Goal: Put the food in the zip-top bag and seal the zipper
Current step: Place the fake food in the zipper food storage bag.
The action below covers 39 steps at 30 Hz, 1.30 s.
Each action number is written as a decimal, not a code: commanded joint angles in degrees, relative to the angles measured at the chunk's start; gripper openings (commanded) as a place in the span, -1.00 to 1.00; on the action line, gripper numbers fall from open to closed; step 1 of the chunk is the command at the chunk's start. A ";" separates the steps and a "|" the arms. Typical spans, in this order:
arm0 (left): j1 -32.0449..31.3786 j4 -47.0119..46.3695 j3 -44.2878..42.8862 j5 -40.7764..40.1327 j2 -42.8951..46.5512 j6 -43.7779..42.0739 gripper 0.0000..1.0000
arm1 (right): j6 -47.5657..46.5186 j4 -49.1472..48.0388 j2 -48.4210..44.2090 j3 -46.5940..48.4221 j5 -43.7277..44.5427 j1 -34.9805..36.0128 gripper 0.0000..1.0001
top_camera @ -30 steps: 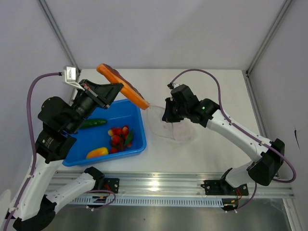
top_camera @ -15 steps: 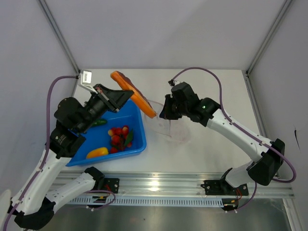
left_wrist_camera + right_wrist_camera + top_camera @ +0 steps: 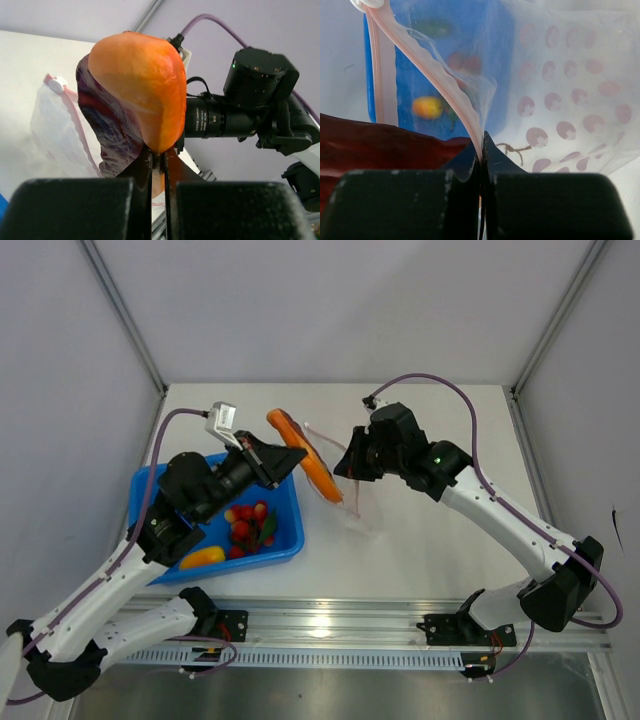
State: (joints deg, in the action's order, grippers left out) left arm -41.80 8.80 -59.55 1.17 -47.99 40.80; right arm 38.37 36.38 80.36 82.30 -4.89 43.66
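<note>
My left gripper (image 3: 287, 457) is shut on the orange-red wedge slice (image 3: 305, 455) and holds it in the air beside the mouth of the zip-top bag (image 3: 360, 502). From the left wrist the wedge (image 3: 140, 95) rises out of the gripper (image 3: 158, 159), with the bag (image 3: 55, 125) behind it at left. My right gripper (image 3: 352, 466) is shut on the bag's rim at the pinkish zipper (image 3: 447, 85) and holds the bag up off the table. In the right wrist view that gripper (image 3: 481, 150) pinches the strip. Red cherry tomatoes (image 3: 246, 523), a yellow-orange piece (image 3: 202, 557) and more food lie in the blue tray (image 3: 288, 536).
The blue tray sits at the left of the white table (image 3: 450, 530), partly under my left arm. An aluminium rail (image 3: 330, 625) runs along the near edge. Grey walls and frame posts (image 3: 120, 310) close in the back and sides.
My left arm has swung right, carrying the wedge from above the tray's far corner to the bag's mouth. My right gripper has lifted the bag's rim, so the bag now stands up.
</note>
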 commanded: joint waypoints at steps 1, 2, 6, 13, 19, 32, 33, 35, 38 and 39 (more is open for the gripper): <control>-2.93 -5.80 0.75 -4.68 -0.61 -3.53 -0.99 | 1.35 -2.54 -1.78 2.16 -1.79 -0.33 -1.00; -4.15 -5.98 0.84 -5.38 -1.14 -4.57 -0.99 | 1.44 -2.63 -1.78 2.25 -2.14 -0.33 -1.00; -8.11 -5.64 -0.74 -8.98 -3.51 -7.83 -0.99 | 1.45 -2.63 -1.78 2.16 -2.15 -0.42 -1.00; -12.25 -3.79 -2.50 -13.91 -6.50 -10.21 -0.99 | 1.27 -2.37 -2.22 2.16 -1.44 -0.68 -1.00; -14.62 -2.73 -2.59 -17.52 -7.91 -8.98 -0.99 | 1.18 -2.46 -2.31 2.25 -1.44 -0.77 -1.00; -16.47 -4.14 -1.88 -19.88 -3.43 -17.33 0.73 | -0.40 -1.05 -3.10 3.65 -2.50 -2.88 -1.00; -16.47 -3.70 -2.06 -20.41 -3.26 -17.33 0.73 | -0.49 -1.14 -3.19 3.65 -2.93 -3.05 -1.00; -16.47 -3.26 -2.32 -21.47 -2.64 -17.59 0.75 | -0.93 -0.87 -3.71 3.65 -3.20 -3.14 -1.00; -16.47 -2.56 -2.41 -22.43 -2.46 -17.59 0.76 | -1.89 -0.26 -4.42 3.74 -2.76 -3.49 -1.00; -16.47 -2.30 -2.67 -22.61 -2.64 -17.59 0.76 | -2.24 -0.08 -4.85 3.92 -2.41 -3.41 -1.00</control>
State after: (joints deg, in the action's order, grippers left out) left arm -57.82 6.70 -59.57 -19.35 -51.05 24.86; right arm 37.89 36.23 78.61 83.11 -7.01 40.49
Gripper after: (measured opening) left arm 0.878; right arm 0.003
